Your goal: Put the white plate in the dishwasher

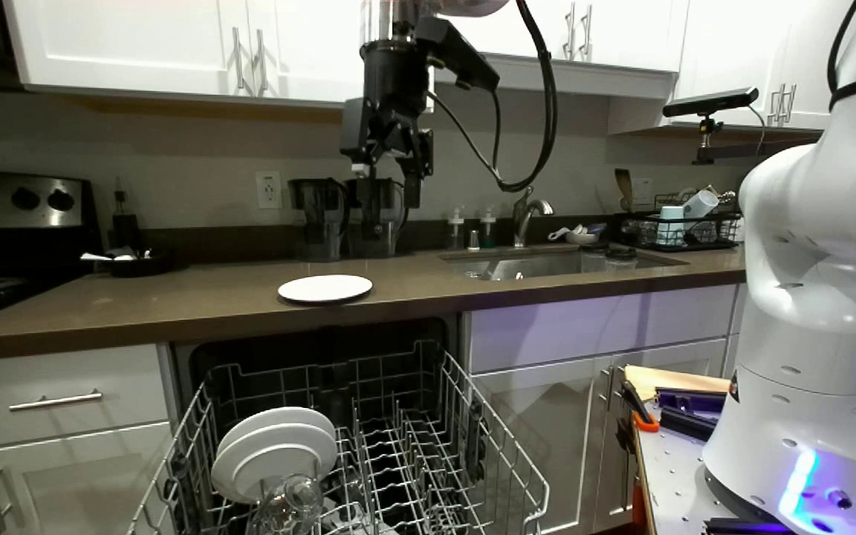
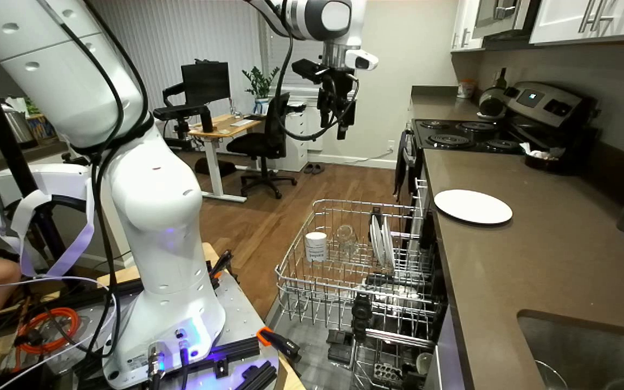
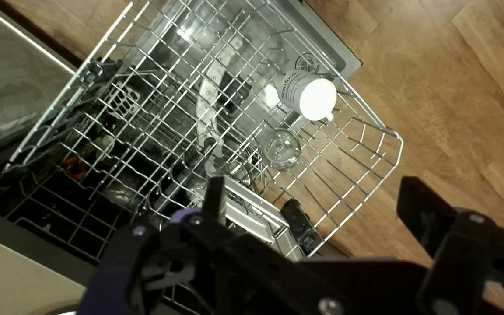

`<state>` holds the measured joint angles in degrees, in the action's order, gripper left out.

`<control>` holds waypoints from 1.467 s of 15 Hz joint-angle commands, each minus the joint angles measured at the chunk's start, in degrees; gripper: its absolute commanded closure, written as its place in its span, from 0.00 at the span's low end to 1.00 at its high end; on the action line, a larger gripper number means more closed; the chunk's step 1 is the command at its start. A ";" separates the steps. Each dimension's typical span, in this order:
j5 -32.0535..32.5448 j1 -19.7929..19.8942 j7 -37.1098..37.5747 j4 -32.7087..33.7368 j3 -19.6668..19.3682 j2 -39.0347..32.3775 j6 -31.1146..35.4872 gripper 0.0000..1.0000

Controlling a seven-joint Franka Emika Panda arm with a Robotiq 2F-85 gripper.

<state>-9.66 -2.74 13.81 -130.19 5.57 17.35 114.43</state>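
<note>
The gripper [image 3: 315, 192] hangs above the dishwasher rack [image 1: 398, 446], jaws wide apart, holding nothing. The white plate [image 2: 473, 206] lies flat near the front edge of the counter [image 2: 550, 265], lower than the gripper and well aside (round, so no long axis). Judged necessary: counterward travel before descent.

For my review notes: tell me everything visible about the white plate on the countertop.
The white plate is round and shallow and looks plain, possibly ceramic, its face too bright to show fine detail. In both exterior views it lies flat on the brown countertop, close to the front edge, above the dishwasher. Nothing lies on it, and only the countertop touches it.
</note>
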 commanded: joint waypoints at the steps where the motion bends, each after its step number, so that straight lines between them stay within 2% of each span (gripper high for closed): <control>1: 3.33 -1.23 -2.85 1.19 1.62 -3.98 4.81 0.00; 6: 16.27 -2.28 -4.50 2.60 4.01 -10.21 12.48 0.00; 10: 27.96 -2.10 -4.47 5.10 3.94 -15.84 19.01 0.00; 15: 42.93 -1.81 1.25 11.71 0.65 -22.90 22.70 0.00; 22: 52.83 -2.79 9.69 18.52 -5.54 -30.53 20.25 0.00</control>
<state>39.45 -4.74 19.77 -114.95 1.80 -9.87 136.21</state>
